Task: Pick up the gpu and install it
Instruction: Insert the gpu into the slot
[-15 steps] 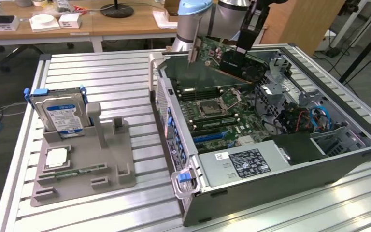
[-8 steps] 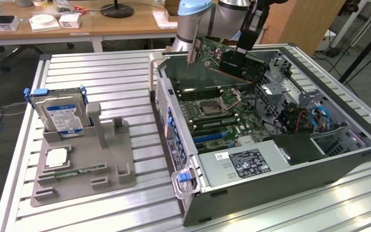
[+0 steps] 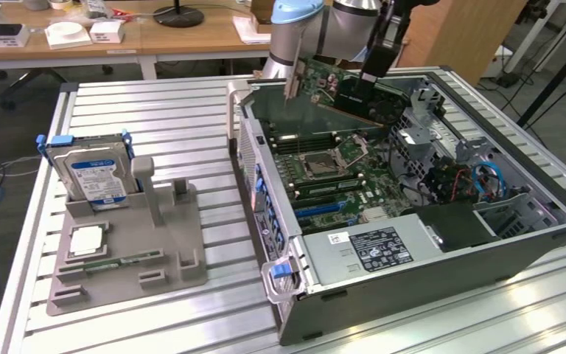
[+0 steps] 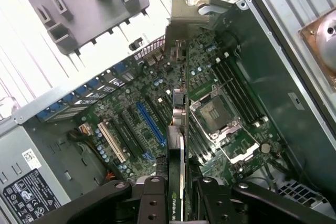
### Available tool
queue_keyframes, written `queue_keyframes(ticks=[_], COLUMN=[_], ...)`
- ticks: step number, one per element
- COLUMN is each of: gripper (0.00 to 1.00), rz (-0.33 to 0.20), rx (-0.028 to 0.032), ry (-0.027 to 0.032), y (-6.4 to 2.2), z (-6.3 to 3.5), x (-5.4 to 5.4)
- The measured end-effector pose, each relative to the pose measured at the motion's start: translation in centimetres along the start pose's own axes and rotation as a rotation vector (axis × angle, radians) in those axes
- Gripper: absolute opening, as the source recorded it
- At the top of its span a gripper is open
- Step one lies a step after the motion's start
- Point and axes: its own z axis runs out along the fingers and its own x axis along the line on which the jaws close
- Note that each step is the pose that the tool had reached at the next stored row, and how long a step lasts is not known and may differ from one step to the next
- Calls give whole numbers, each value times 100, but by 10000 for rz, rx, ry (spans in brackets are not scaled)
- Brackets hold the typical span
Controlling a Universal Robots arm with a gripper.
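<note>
**A:** Start big. What's under everything?

**B:** A ribbed aluminium surface [image 3: 145, 110], and on it the open steel case [image 3: 519, 243] lying on its side. The green motherboard [image 3: 327, 173] faces up inside, dense with small parts.

**A:** And the gpu?

**B:** The gpu [image 3: 337, 92] is up in the air over the far end of the case, directly below the tool [image 3: 376, 70] and clear of the board. It's a thin, flat green card with a black cooler block. The tool is clenched on its upper edge by the cooler end.

**A:** How does it lie?

**B:** Its long axis slants, with the end away from the tool higher in the exterior view. In the wrist view the gpu [image 4: 179, 103] is edge-on, running straight out from the tool [image 4: 179, 195], and its silver bracket [image 4: 186, 19] is at the far end near the case wall.

**A:** And the slot?

**B:** The long blue slot [image 4: 151, 124] lies below the tool and to one side of the card's edge, the side away from the square processor socket [image 4: 212, 114]. I judge its axis is skewed against the card's, not parallel.
</note>
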Motion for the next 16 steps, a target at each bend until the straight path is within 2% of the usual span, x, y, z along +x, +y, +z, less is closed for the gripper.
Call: queue_keyframes(ticks=[16], gripper=[26], rz=[-864], rx=[-35], ry=[66], y=[0], z=[0], x=[0])
